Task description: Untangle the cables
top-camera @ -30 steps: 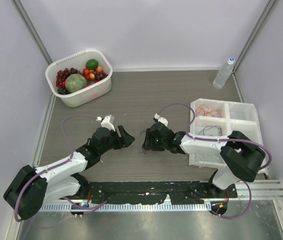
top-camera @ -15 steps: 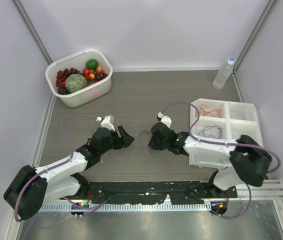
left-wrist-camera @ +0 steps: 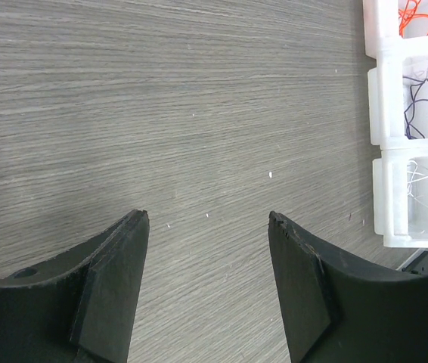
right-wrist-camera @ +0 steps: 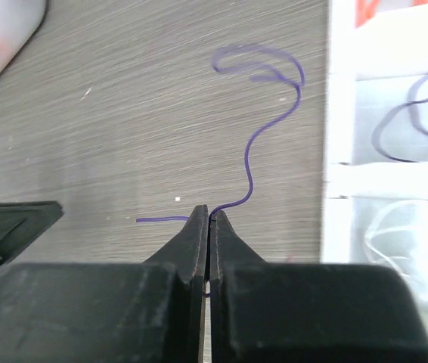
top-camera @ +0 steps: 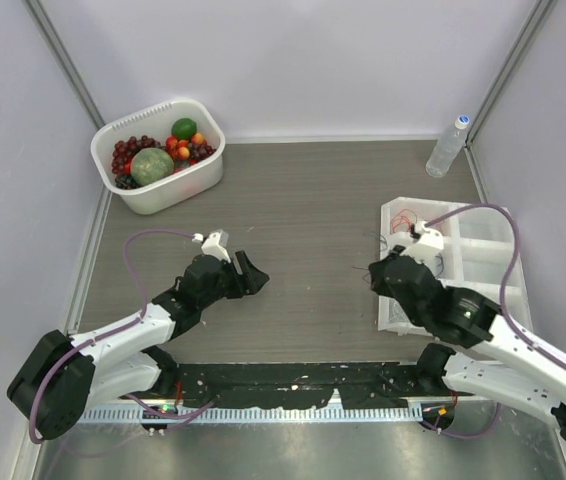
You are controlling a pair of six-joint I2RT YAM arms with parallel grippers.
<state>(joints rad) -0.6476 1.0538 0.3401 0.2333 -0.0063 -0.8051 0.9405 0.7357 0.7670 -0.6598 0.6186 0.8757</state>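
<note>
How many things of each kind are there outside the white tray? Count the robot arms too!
Robot arms: 2, the left arm and the right arm
Fruit basket: 1
Water bottle: 1
Purple wire, pinched in the right end effector: 1
Total: 5

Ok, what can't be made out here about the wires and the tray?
Top view: the purple wire held by the right gripper is too thin to trace.
Top view: the right arm covers the tray's near compartments.
Right wrist: tray contents blurred, cut off by the right edge.
Left wrist: orange wire cut off by the top edge.
</note>
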